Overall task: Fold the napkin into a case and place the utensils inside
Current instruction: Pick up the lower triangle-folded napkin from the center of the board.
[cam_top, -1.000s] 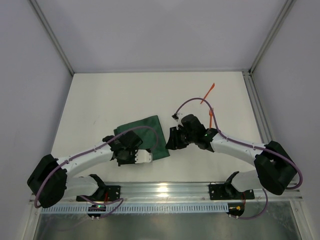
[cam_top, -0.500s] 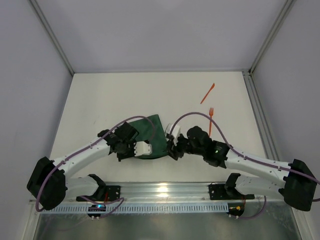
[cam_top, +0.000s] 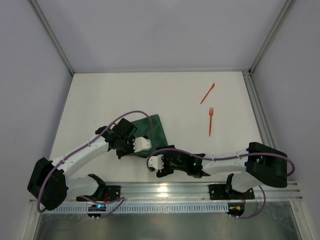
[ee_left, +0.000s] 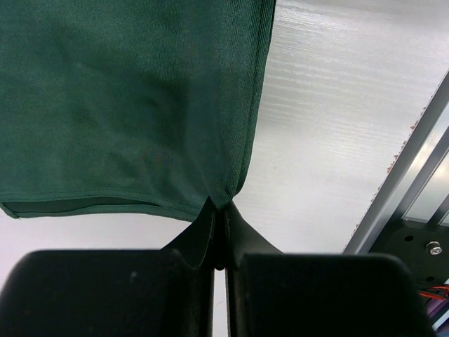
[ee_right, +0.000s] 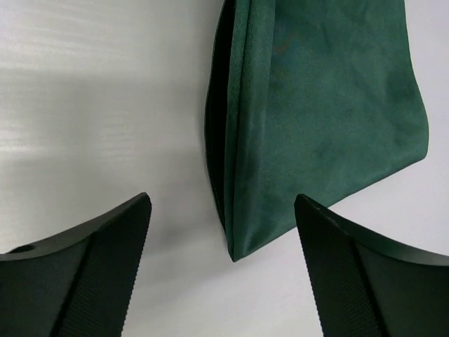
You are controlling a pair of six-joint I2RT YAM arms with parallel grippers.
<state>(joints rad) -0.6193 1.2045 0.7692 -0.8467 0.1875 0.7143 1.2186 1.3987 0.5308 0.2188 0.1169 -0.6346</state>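
The dark green napkin (cam_top: 155,128) lies folded in layers left of the table's middle. My left gripper (cam_top: 147,145) is shut on its near corner; in the left wrist view the jaws (ee_left: 223,205) pinch the cloth (ee_left: 126,98) at the hem. My right gripper (cam_top: 153,162) is open just in front of the napkin. In the right wrist view its fingers (ee_right: 105,260) straddle a folded corner of the cloth (ee_right: 323,105) without touching it. The orange fork (cam_top: 210,121) and orange knife (cam_top: 208,93) lie on the table at the far right.
A metal rail (cam_top: 165,190) runs along the near edge; it also shows in the left wrist view (ee_left: 414,175). Grey walls enclose the white table (cam_top: 125,95) on three sides.
My right arm swung from the napkin's right side round to its near edge, with its gripper open. My left gripper shifted slightly away from me with the cloth corner.
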